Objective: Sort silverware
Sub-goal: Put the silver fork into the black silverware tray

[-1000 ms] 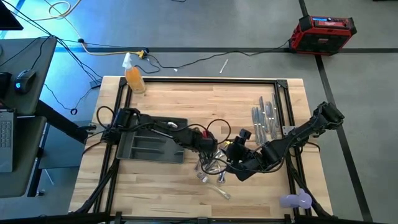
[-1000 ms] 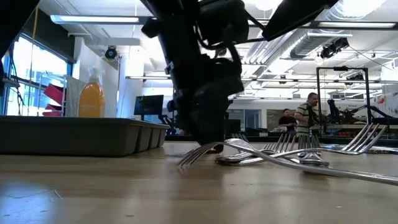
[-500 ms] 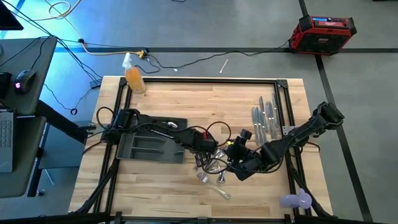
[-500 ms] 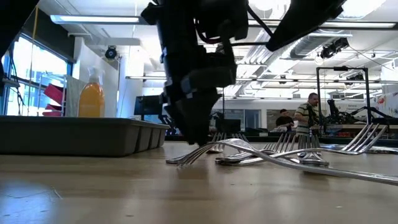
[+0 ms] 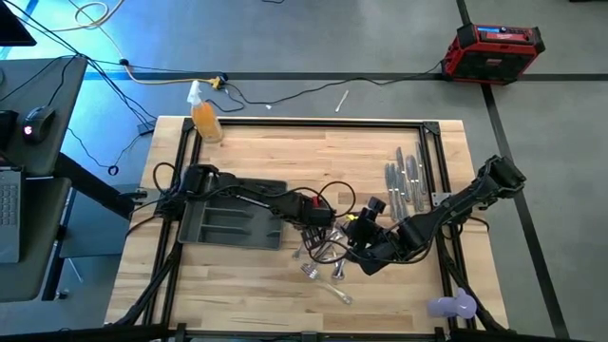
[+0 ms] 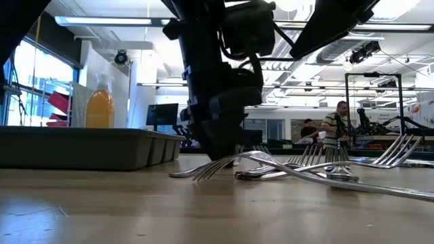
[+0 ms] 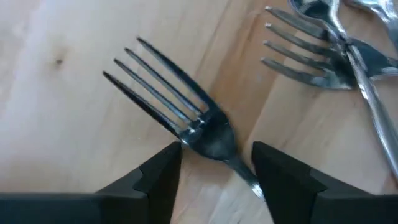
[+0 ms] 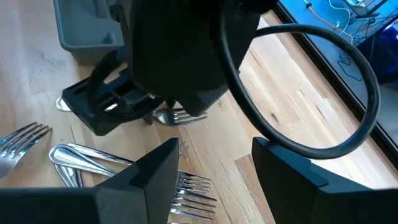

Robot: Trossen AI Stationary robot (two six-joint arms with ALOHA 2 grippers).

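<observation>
Shiny forks and spoons lie in a loose pile on the wooden table right of the dark grey tray. Several knives lie in a row farther right. My left gripper is open and low over one fork that lies flat at the pile's far edge, with a finger on each side of the fork's neck. In the low view the left gripper reaches down to the tabletop. My right gripper is open and hovers just right of the pile, holding nothing. My left gripper comes from above, pointing down, its open fingers standing across the fork's neck just behind the tines. The fork lies flat on the table. I cannot tell whether the fingers touch it.
An orange spray bottle stands at the table's far left corner. A purple object sits at the near right corner. Black frame rails run along the table's edges. More forks and spoons lie under my right gripper. People stand in the room beyond.
My left gripper has stayed low over the fork, shifting a little toward the tray and back. In the low view the fork's tines have slid slightly along the table toward the tray. The right arm has kept still.
</observation>
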